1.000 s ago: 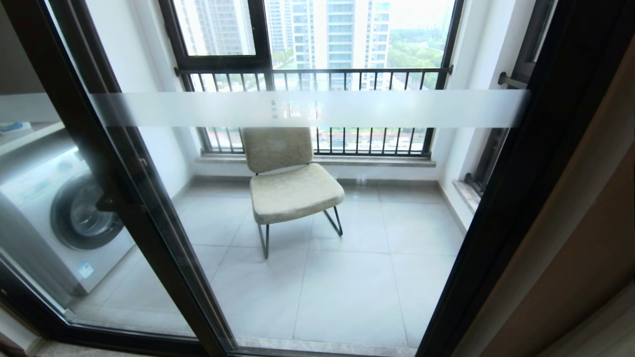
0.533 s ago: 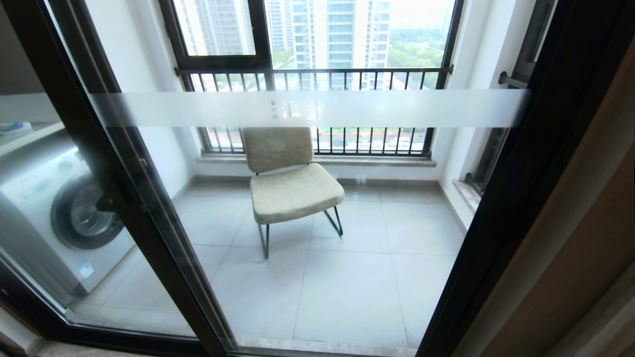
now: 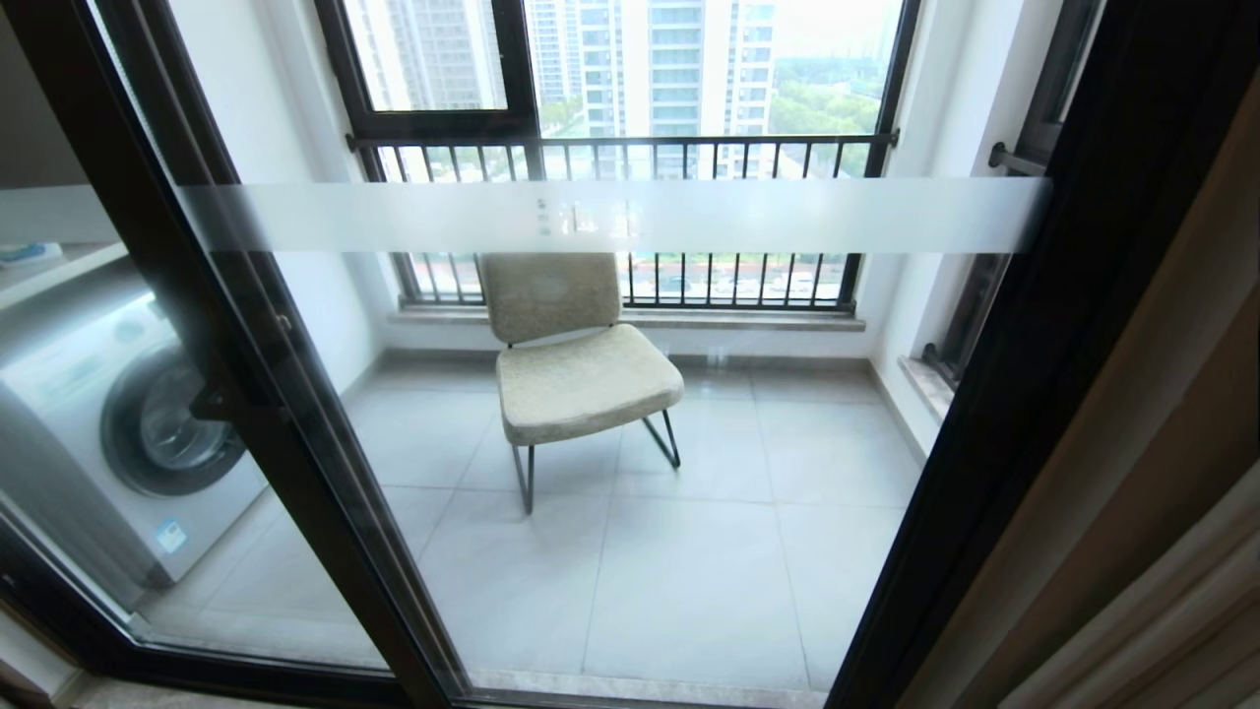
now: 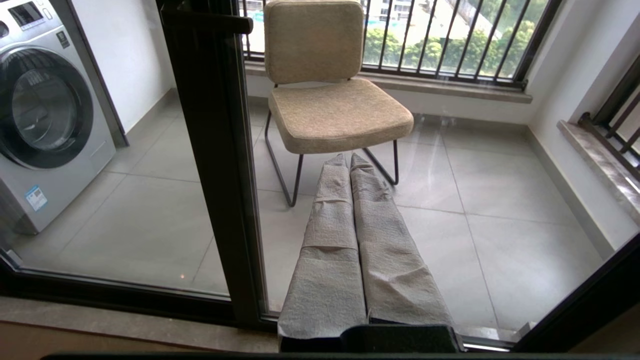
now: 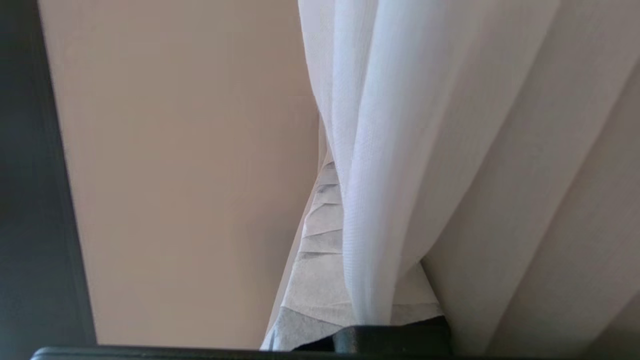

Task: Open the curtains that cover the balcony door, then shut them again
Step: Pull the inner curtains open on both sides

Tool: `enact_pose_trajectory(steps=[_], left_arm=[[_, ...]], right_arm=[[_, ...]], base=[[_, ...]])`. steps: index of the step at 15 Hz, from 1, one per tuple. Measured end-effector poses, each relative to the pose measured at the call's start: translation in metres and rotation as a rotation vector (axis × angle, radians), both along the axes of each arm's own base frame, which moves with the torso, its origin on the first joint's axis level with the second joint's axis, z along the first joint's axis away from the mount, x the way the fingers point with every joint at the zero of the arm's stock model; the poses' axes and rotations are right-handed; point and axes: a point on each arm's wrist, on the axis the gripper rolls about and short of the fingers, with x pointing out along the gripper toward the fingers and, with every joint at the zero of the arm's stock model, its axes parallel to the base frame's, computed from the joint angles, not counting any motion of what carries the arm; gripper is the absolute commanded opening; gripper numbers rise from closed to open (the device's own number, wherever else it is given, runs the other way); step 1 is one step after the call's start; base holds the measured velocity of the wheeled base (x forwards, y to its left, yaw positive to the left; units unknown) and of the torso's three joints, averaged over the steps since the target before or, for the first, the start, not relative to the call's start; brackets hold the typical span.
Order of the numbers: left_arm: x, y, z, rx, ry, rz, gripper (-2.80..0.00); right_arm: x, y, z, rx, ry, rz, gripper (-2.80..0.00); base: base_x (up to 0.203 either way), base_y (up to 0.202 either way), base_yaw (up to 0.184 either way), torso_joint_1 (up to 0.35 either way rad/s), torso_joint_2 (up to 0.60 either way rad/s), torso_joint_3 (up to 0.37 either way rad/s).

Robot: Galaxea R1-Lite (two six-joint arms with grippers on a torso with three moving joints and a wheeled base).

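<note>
Right pincer (image 5: 345, 220): clenched on the leading fold of the white sheer (image 5: 380, 165); the thin fabric runs between its two cloth-wrapped fingers (image 5: 320, 235) and hangs over the outer one. The arm is out of the head view.
Reason for the hold: judged to be a pinch on the sheer's free edge, so that the layer can be drawn along its rail across the glass.
Curtains: bunched in upright pleats at the right-hand side. The sheer sits in the pincer; the thick beige-grey drape (image 5: 540, 200) lies just beside it on the outer side, touching the sheer and not gripped. A strip of the drape shows at the lower right corner of the head view (image 3: 1171, 630).
Look of the fabric: the sheer is see-through with a fine weave; the drape is opaque, matt, in broad soft folds.
Balcony door (image 3: 610, 212): black-framed glass with a frosted band, uncovered; the wall-side frame (image 5: 30, 175) stands well apart from the right pincer, across a plain beige wall (image 5: 180, 165).
Task stage: judged to be curtains open, closing pull in hand.
Left pincer (image 4: 350, 165): clenched on nothing, parked, pointing at the glass toward the chair (image 4: 330, 95).
Risk: the sheer could slip from the grip.
</note>
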Motion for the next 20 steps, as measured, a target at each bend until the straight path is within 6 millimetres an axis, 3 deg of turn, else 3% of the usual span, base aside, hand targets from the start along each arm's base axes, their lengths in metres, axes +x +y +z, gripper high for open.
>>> enact_pose_trajectory(steps=[11,20], left_arm=[[0.000,0.000,0.000,0.000,0.000,0.000,-2.80],[0.000,0.000,0.000,0.000,0.000,-0.001,-2.80]], right_arm=[[-0.011,0.011,-0.005,0.008,0.004,0.005,0.00],[-0.065,0.061,-0.052,0.036,0.061,0.050,0.00]], base=[[0.000,0.000,0.000,0.000,0.00,0.000],[0.000,0.000,0.000,0.000,0.00,0.000]])
